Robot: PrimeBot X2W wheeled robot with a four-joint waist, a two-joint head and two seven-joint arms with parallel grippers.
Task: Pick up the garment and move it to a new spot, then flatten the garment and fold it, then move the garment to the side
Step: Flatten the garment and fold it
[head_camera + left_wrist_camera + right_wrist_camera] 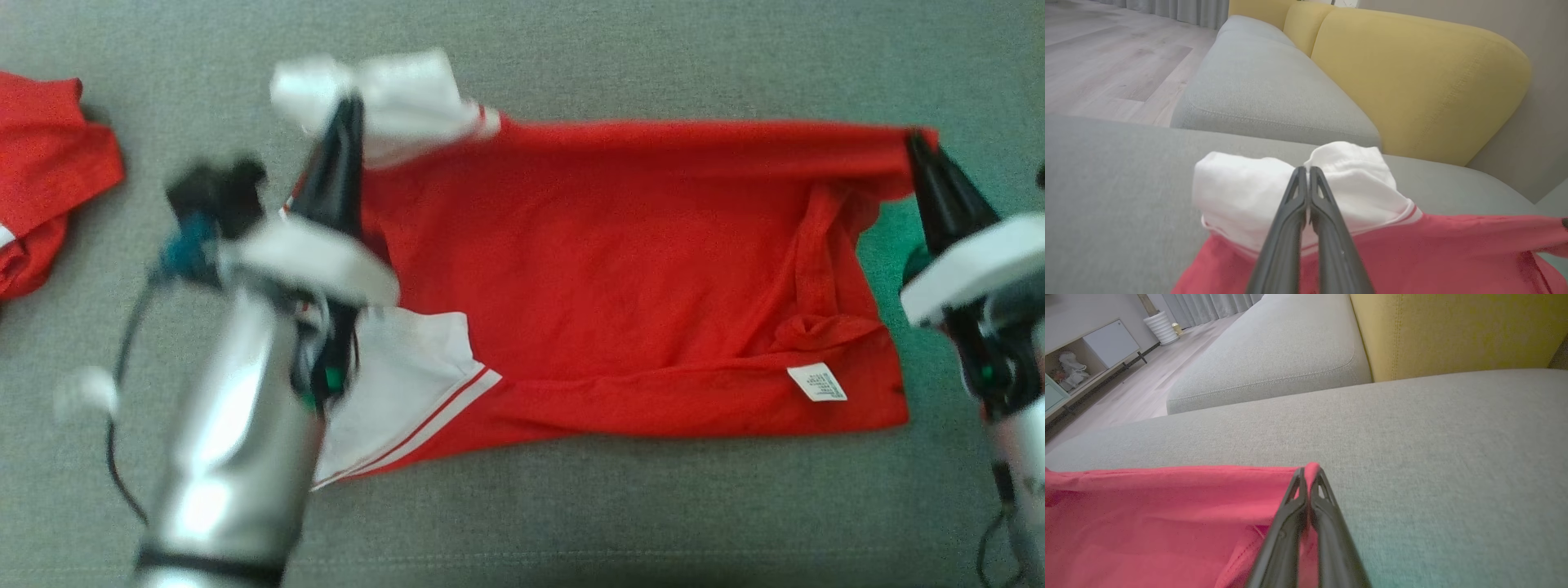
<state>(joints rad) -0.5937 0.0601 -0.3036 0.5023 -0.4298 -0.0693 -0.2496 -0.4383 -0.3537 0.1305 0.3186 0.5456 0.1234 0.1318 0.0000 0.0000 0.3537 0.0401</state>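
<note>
Spare shirt [45,171] lies well left of the left jaws. Left jaws are clamped on the white sleeve [408,98], right jaws on the hem corner [894,143]. Garment [620,269] spans between them on the sofa [571,514], far edge taut. Likely mid-fold: bring both jaws toward the near edge level and together, no slack. Count: two shirts, two white sleeves, one label [816,382].

The shirt [620,269] is red with white sleeves [408,359] edged in thin red and white stripes, and a white label [816,382]. The sofa seat [571,506] is grey; its backrest [1412,77] is mustard yellow.
</note>
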